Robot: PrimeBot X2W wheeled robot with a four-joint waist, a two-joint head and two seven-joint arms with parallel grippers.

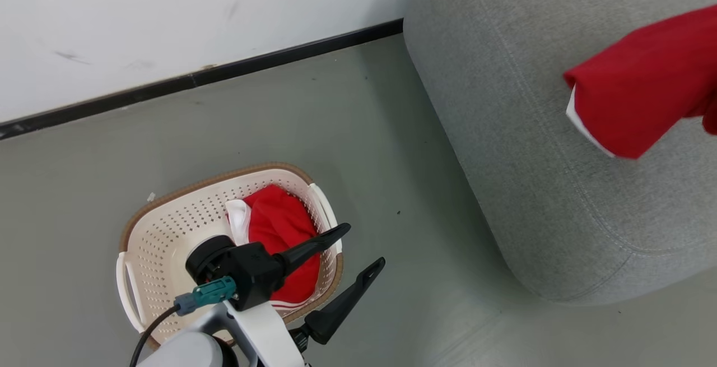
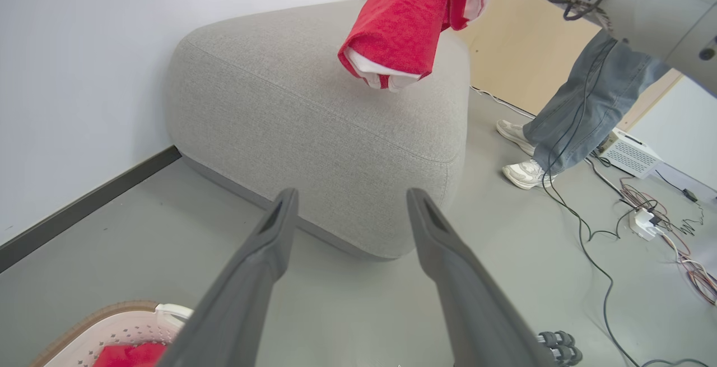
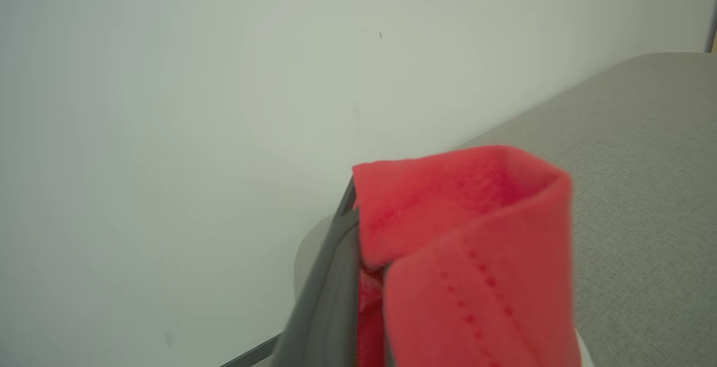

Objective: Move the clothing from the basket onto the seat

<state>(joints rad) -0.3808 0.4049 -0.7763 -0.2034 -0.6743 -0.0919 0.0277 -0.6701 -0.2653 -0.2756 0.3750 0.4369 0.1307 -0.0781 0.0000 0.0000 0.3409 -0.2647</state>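
The floor (image 1: pixel 313 131) is a smooth grey-green sheet with a few small dark specks. In the upper left of the head view it meets a scuffed white wall (image 1: pixel 140 19) along a black skirting strip (image 1: pixel 252 64). The seat (image 1: pixel 532 159) fills the upper right of that view, a big grey fabric block with rounded corners and a stitched seam, set close to the wall.

The basket (image 1: pixel 185 193) stands on the floor at the lower left, well apart from the seat. A second red garment (image 1: pixel 280 232) with white trim lies bunched inside it. The left claw (image 1: pixel 358 249) hangs over the basket's right rim, its two dark fingers spread wide and holding nothing.

At the right edge, a red garment (image 1: pixel 644 87) hangs above the seat's top. In the right wrist view the right claw (image 3: pixel 369 215) is clamped on this cloth, which folds over one finger and leaves one dark finger (image 3: pixel 330 288) bare.

The left wrist view looks past the seat. At the upper right stand a beige panel (image 2: pixel 526 47) and a person's legs (image 2: pixel 582 109) in jeans and white shoes. Beside them on the floor are a white box (image 2: pixel 627 154) and loose cables (image 2: pixel 644 215).
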